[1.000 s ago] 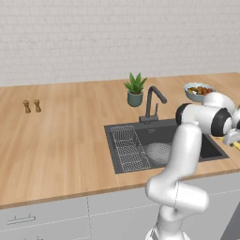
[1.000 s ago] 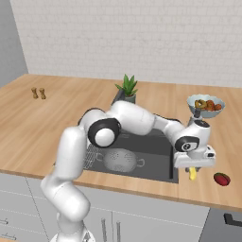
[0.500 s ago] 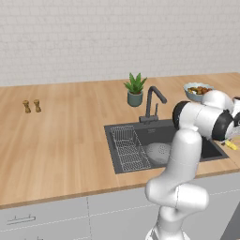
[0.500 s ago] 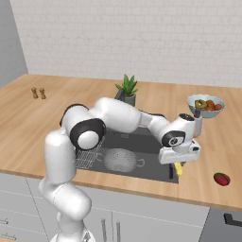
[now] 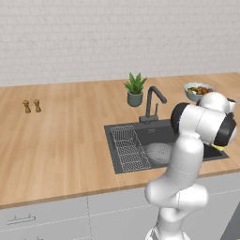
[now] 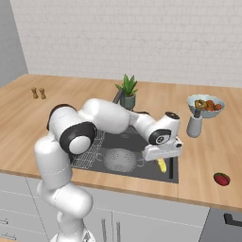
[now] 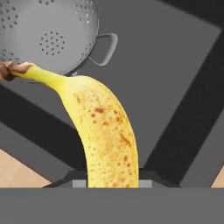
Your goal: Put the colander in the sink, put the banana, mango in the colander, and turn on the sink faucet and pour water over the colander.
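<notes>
The shallow round perforated grey metal colander (image 6: 119, 159) sat inside the dark-grey rectangular sink (image 6: 126, 137). Just right of it, the two-finger gripper (image 6: 162, 163) hung over the basin, jaws clamped on the speckled yellow curved banana (image 7: 101, 127). The small reddish rounded mango (image 6: 221, 178) lay on the wooden counter (image 6: 208, 153), well right.

The arm (image 6: 101, 120) is glossy white, built of rounded tubular segments with dark grey joint rings; its hand (image 6: 163, 150) is a white block.
</notes>
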